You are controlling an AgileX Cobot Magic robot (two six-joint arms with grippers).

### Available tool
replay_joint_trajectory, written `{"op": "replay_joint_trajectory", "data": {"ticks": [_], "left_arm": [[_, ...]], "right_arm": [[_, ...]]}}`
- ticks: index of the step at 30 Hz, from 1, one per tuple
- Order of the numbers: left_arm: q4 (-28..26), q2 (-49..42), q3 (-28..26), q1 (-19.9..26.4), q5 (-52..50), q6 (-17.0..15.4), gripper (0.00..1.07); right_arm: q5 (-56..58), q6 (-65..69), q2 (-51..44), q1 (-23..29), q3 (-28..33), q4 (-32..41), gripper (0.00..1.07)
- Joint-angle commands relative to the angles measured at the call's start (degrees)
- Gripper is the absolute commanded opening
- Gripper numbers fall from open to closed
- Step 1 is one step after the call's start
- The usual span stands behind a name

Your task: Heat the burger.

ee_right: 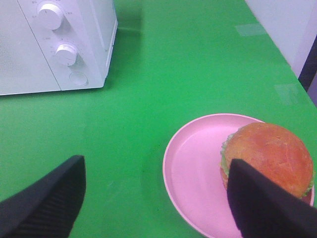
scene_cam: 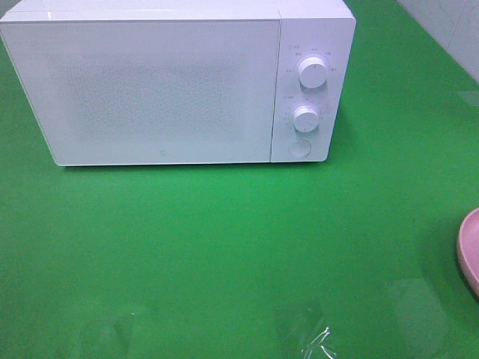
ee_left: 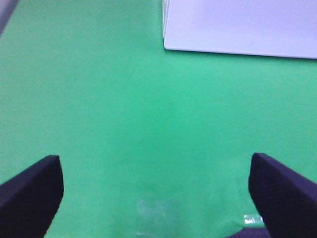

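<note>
One white microwave [scene_cam: 161,86], door shut, two knobs [scene_cam: 312,72] and one round button [scene_cam: 300,149], on green table [scene_cam: 224,247]. One burger [ee_right: 270,156] on one pink plate [ee_right: 195,171], right of the microwave. Left gripper [ee_left: 156,186]: jaws wide, empty. Right gripper [ee_right: 156,193]: jaws wide, empty, beside the plate.

Burger [ee_right: 270,152] on plate [ee_right: 198,173], right of the microwave [scene_cam: 161,82].
</note>
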Motion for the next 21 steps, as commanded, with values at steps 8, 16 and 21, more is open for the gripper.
{"op": "replay_joint_trajectory", "data": {"ticks": [8, 16, 21], "left_arm": [[-0.2, -6.5, 0.3, 0.2, -1.0, -0.1, 0.94], [-0.2, -6.4, 0.3, 0.2, -1.0, -0.1, 0.94], [-0.2, -6.4, 0.3, 0.2, -1.0, -0.1, 0.94]], "right_arm": [[-0.5, -0.6, -1.2, -0.5, 0.1, -0.1, 0.76], [-0.5, -0.7, -1.1, -0.5, 0.1, -0.1, 0.76], [-0.5, -0.7, -1.1, -0.5, 0.1, -0.1, 0.76]]}}
